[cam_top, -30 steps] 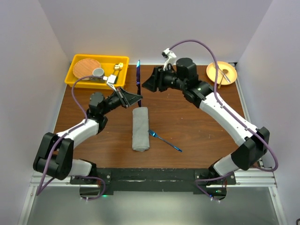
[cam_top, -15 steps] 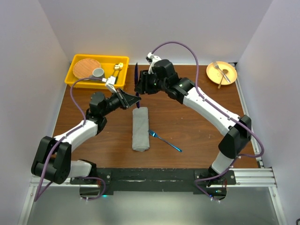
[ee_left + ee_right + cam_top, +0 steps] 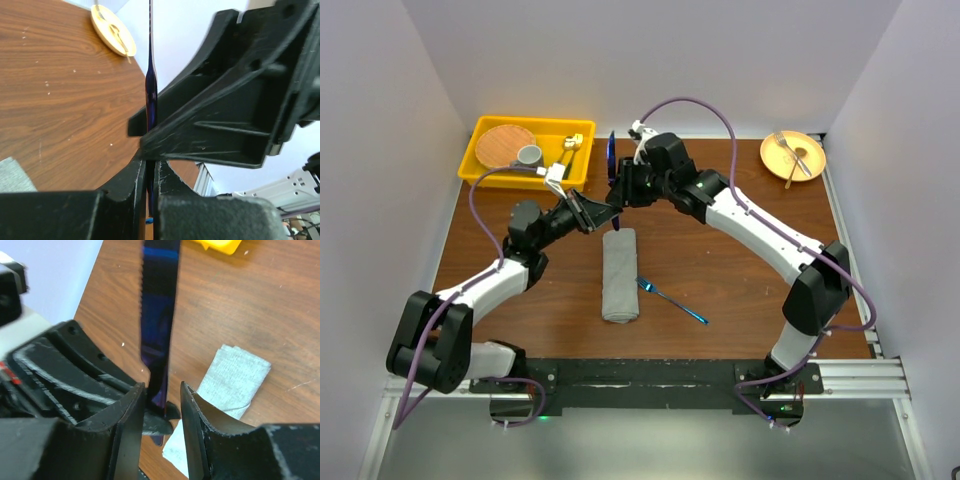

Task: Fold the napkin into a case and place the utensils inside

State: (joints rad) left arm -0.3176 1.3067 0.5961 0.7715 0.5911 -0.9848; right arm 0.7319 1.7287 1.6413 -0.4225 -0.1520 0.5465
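Knife point(image 3: 159, 315) stiff, thin, likely slick, level, pointing to the back, over far end of case point(image 3: 619, 275); left gripper point(image 3: 150, 172) jaws clamped toward its near end; right gripper point(image 3: 161, 395) jaws astride it, seemingly not yet pinching; take flat faces

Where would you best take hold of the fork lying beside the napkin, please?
Take the fork mid-handle from straight above, pinching across its width: it lies flat and diagonal on the table, tines by the napkin, handle free of it.
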